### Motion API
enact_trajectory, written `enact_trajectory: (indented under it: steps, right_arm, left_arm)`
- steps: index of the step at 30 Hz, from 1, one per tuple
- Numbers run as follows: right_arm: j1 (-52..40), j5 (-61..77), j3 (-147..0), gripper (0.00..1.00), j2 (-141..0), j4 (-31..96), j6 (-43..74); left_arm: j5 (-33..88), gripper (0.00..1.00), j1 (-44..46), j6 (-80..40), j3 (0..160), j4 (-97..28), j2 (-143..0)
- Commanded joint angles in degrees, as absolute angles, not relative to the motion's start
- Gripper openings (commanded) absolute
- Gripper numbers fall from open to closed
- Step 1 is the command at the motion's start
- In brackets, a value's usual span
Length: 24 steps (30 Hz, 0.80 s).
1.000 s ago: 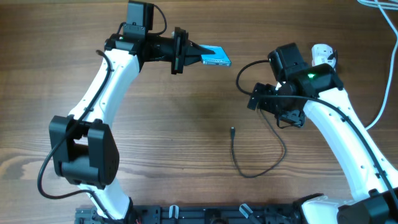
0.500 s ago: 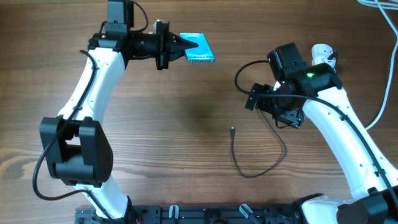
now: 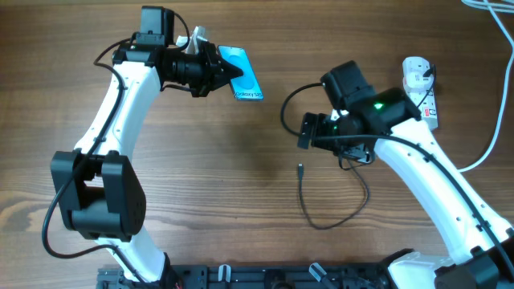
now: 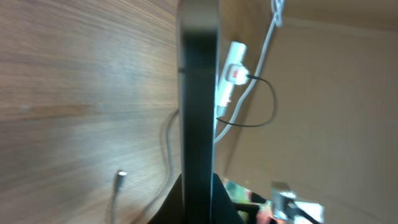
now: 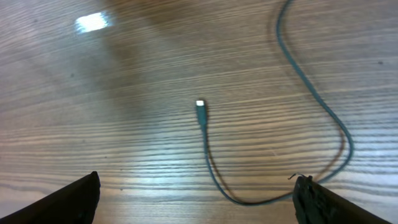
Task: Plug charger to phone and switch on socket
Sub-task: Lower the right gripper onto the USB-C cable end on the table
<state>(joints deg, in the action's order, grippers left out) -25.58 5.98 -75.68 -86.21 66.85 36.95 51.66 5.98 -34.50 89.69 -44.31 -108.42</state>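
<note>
My left gripper [image 3: 215, 70] is shut on the phone [image 3: 243, 74], a teal-screened phone held above the table at the back left. In the left wrist view the phone [image 4: 198, 106] shows edge-on between the fingers. The charger cable [image 3: 333, 217] lies on the table in a loop, its plug tip [image 3: 299, 168] free at mid-table. My right gripper [image 3: 307, 131] is open and hovers well above and behind that tip; the tip [image 5: 200, 106] and cable [image 5: 311, 87] show in the right wrist view between the wide-open fingers [image 5: 198, 198]. The white socket [image 3: 421, 90] lies at the back right.
A thick white cord [image 3: 498, 120] runs from the socket along the right edge of the table. The socket and cable also appear far off in the left wrist view [image 4: 231, 71].
My left gripper has swung the phone leftward and turned it, tilting it. My right arm has moved left toward the charger's plug tip, uncovering the socket.
</note>
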Motion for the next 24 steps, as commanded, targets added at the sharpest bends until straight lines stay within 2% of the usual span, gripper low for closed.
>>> enact_trajectory:
  steps: [1, 5, 18, 21, 22, 24]
  right_arm:
    - [-26.7, 5.8, -75.2, 1.00, -87.2, 66.4, 36.2]
    - [-26.7, 6.0, -75.2, 1.00, -88.6, 66.4, 36.6]
    - [-28.8, 6.3, -75.2, 0.99, -95.7, 64.9, 36.7]
    - [-31.0, 5.7, -75.2, 0.93, -98.9, 63.4, 37.7]
    - [-31.4, 4.9, -75.2, 0.89, -100.0, 63.0, 38.0]
    - [-31.7, 2.0, -75.2, 0.72, -102.5, 62.9, 41.2]
  left_arm:
    - [43.7, 0.04, 5.4, -25.8, 90.0, -46.5, -106.5]
    - [32.1, 0.04, 5.2, -25.6, 90.0, -50.9, -106.5]
    - [31.8, 0.04, 5.8, -19.7, 90.0, -53.5, -106.6]
    - [31.7, 0.04, 5.8, -19.7, 90.0, -53.5, -106.6]
    - [31.0, 0.04, 5.8, -19.7, 90.0, -53.6, -106.6]
    - [29.8, 0.04, 5.8, -19.7, 90.0, -53.9, -106.6]
